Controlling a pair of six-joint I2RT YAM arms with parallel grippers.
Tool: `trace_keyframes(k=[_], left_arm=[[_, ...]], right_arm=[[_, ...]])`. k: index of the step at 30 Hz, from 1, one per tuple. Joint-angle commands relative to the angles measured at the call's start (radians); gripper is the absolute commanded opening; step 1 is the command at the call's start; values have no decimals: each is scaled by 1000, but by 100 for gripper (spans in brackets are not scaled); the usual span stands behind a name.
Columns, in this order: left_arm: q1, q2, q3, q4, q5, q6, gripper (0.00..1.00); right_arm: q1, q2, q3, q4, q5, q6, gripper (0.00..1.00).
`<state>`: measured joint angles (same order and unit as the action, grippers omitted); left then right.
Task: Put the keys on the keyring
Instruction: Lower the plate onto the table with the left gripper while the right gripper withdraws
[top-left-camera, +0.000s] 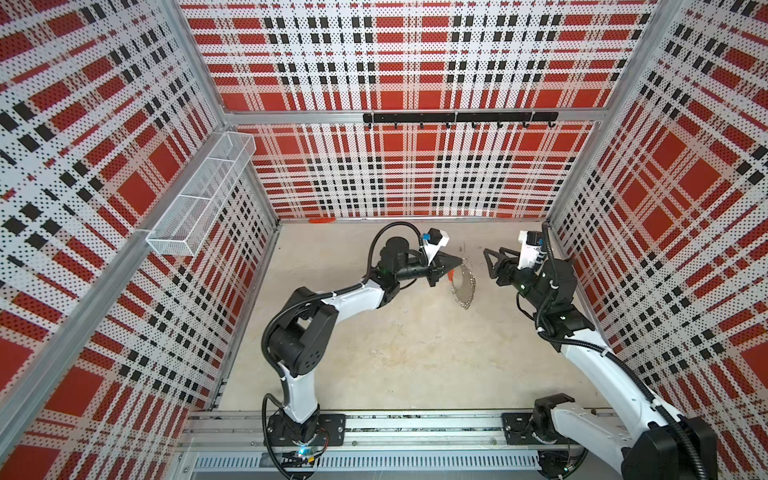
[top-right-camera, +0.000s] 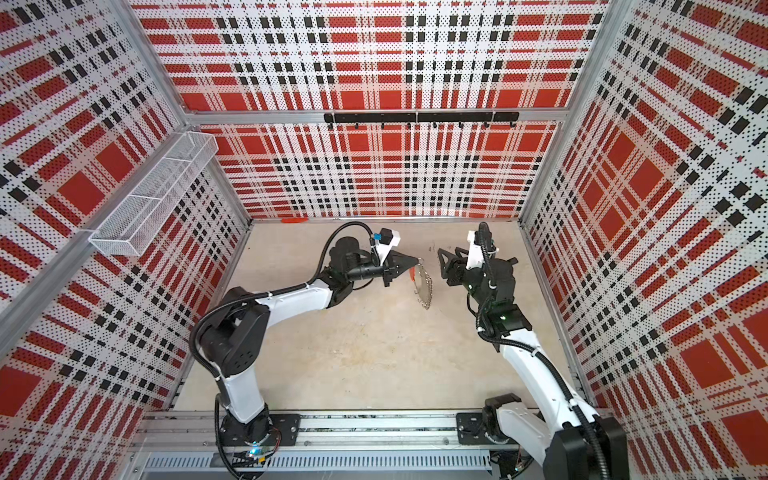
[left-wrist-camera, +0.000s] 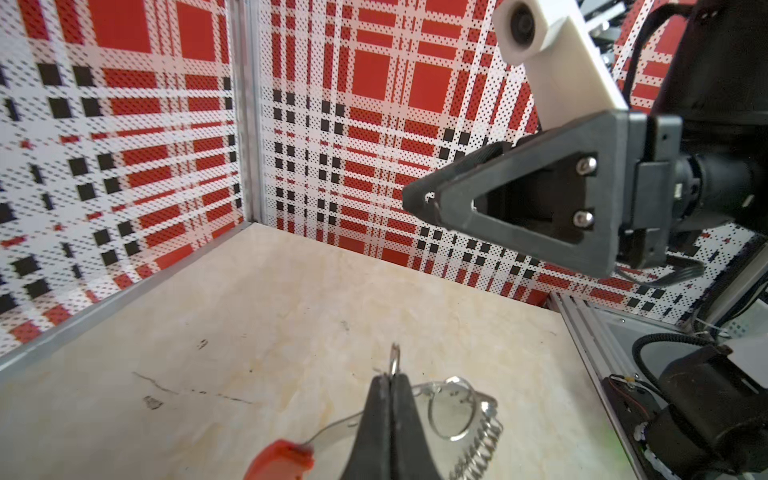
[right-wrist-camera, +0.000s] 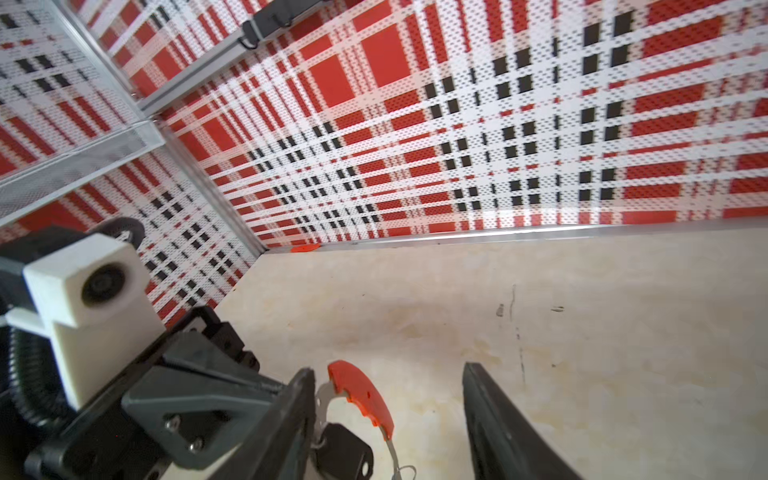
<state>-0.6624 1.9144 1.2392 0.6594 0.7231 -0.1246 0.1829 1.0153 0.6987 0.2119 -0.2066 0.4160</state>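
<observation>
Your keyring (top-left-camera: 463, 286), one grey hoop with a red sleeve (right-wrist-camera: 361, 395), hangs from the left gripper (top-left-camera: 458, 261). Its fingers (left-wrist-camera: 374, 415) are pressed together on the wire, with one small silver loop (left-wrist-camera: 394, 360) poking past the tips. One black key fob (right-wrist-camera: 343, 451) sits just beside the hoop; you cannot tell whether it is threaded on. The right gripper (top-left-camera: 487, 262) faces the hoop from nearby, its two fingers apart and touching nothing. One wire basket (top-left-camera: 199, 187) and one hook rail (top-left-camera: 457, 117) hang on the walls, well apart.

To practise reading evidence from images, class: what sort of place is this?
Probably a robotics test cell: a left arm and right arm bolted to an aluminium rail, boxed in by plaid-printed perforated walls around a stained tabletop.
</observation>
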Motion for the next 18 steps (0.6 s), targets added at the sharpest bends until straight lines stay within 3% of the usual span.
trace_keyframes(k=[1, 6, 18], left_arm=[[-39, 73, 85, 131, -13, -44, 0], [-39, 127, -10, 231, -27, -51, 0], [68, 98, -330, 331, -127, -16, 0]], right_arm=[[-31, -32, -20, 5, 48, 35, 60], [-52, -37, -50, 10, 25, 32, 61], [-60, 35, -90, 90, -56, 87, 61]])
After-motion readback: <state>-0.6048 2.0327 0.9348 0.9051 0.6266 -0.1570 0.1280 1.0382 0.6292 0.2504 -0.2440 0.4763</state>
